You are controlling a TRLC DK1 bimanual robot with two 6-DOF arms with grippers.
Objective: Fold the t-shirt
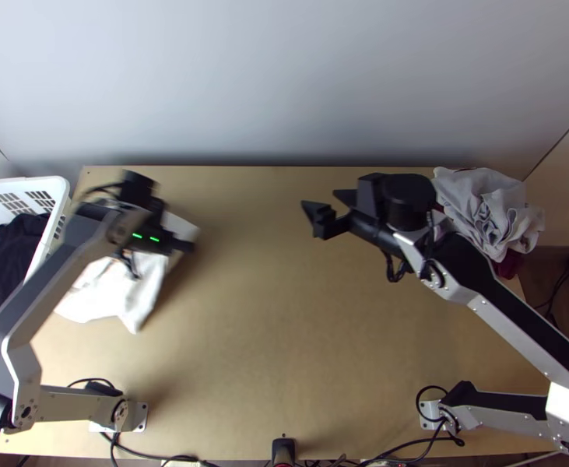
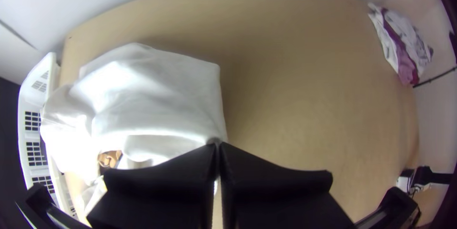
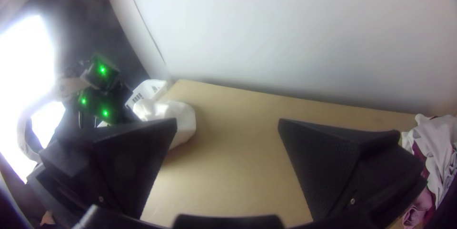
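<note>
While the left gripper (image 1: 184, 243) has its two fingers closed together, a bit of the white t-shirt (image 2: 157, 91) is pinched at their tips. The t-shirt lies unfolded in loose rumples, with one broad, smoother panel running up to the grip. The left arm (image 1: 50, 272) passes over the t-shirt and covers part of it from above. A small brownish thing (image 2: 109, 157), too unclear to name, shows among the t-shirt's folds.

Well apart from the t-shirt, to its right, the right gripper (image 1: 321, 198) hangs with its fingers spread wide and nothing between them. Farther to the t-shirt's right, beyond that gripper, a heap of light grey cloth (image 1: 482, 206) sits bunched at the table's edge, with maroon cloth (image 1: 510, 265) poking out from under it.

Beneath the t-shirt is the light wooden table (image 1: 307, 335), bare wood stretching to its right. On the t-shirt's far side rises a plain pale wall (image 1: 284, 86). Nearer the robot than the t-shirt, black cables (image 1: 148, 453) trail along the table's edge.

Just to the t-shirt's left stands a white basket (image 1: 60, 191) with slotted walls, and dark cloth (image 1: 8, 261) is bunched inside it.
</note>
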